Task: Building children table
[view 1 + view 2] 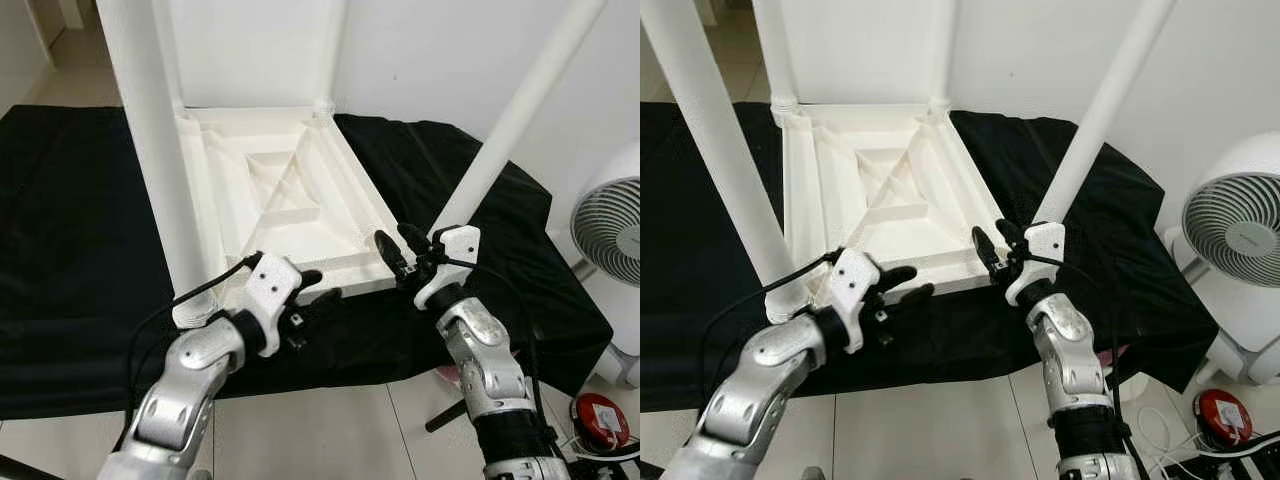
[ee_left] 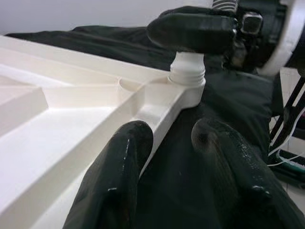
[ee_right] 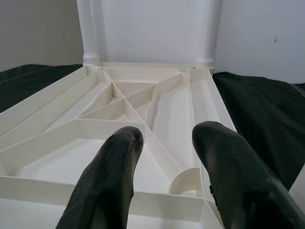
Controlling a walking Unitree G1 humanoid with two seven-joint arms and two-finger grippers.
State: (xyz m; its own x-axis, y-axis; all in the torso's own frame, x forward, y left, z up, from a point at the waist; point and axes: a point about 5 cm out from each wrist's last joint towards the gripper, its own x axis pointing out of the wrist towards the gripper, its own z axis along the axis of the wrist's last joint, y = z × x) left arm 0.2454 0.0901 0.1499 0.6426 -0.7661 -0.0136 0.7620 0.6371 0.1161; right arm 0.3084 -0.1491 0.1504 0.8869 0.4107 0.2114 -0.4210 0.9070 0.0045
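The white table top (image 1: 350, 270) lies upside down on a black cloth (image 1: 70, 250), ribs facing up. A thick white leg (image 1: 160, 150) stands at its near left corner. Another leg (image 1: 510, 120) leans out from the near right corner, and its ringed base (image 2: 187, 71) sits on the corner with no threads showing. Two more legs (image 3: 88, 33) (image 3: 207, 28) stand at the far corners. My left gripper (image 1: 318, 288) is open at the near rim, one finger on each side of it. My right gripper (image 1: 398, 245) is open beside the leaning leg's base, pointing across the top.
A white fan (image 1: 610, 240) stands on the floor to the right, past the cloth's edge. A red round object (image 1: 598, 418) and cables lie on the tiles near my right arm. A white wall is close behind the table top.
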